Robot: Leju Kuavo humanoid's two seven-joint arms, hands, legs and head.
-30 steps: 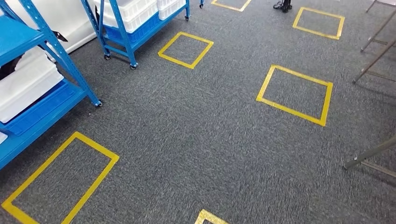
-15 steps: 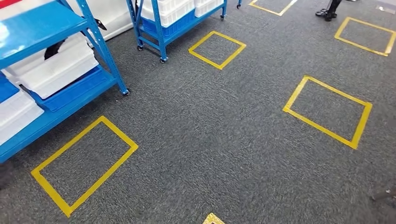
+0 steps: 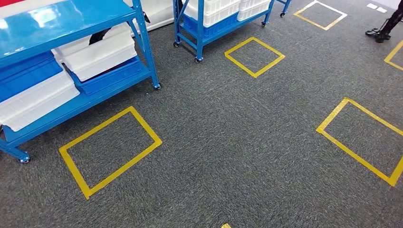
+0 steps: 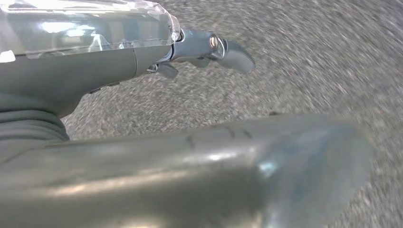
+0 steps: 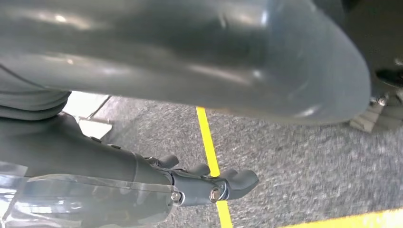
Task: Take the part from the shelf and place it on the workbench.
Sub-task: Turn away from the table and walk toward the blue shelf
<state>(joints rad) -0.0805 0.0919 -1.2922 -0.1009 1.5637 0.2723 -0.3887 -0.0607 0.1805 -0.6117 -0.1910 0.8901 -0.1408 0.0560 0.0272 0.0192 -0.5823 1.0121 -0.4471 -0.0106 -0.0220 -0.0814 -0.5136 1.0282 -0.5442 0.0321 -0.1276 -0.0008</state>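
Nothing is held by the left hand (image 4: 142, 61): its dark fingers (image 4: 233, 53) are stretched out together over blurred grey carpet (image 4: 309, 61), with the thick thumb alongside and nothing touched. The right hand (image 5: 157, 185) is likewise empty, its fingers (image 5: 237, 180) loosely extended and slightly apart above a yellow tape line (image 5: 209, 142) on the floor.

In the head view, a blue shelf (image 3: 62, 19) on castors is seen at the left, loaded with white bins (image 3: 97, 54) and blue bins (image 3: 26, 73); which part is meant cannot be told. A yellow taped rectangle (image 3: 110, 151) lies just before it. A second blue rack (image 3: 199, 26) stands farther back, near another taped square (image 3: 254, 57). A person's dark shoes (image 3: 378, 34) are seen at the far right.
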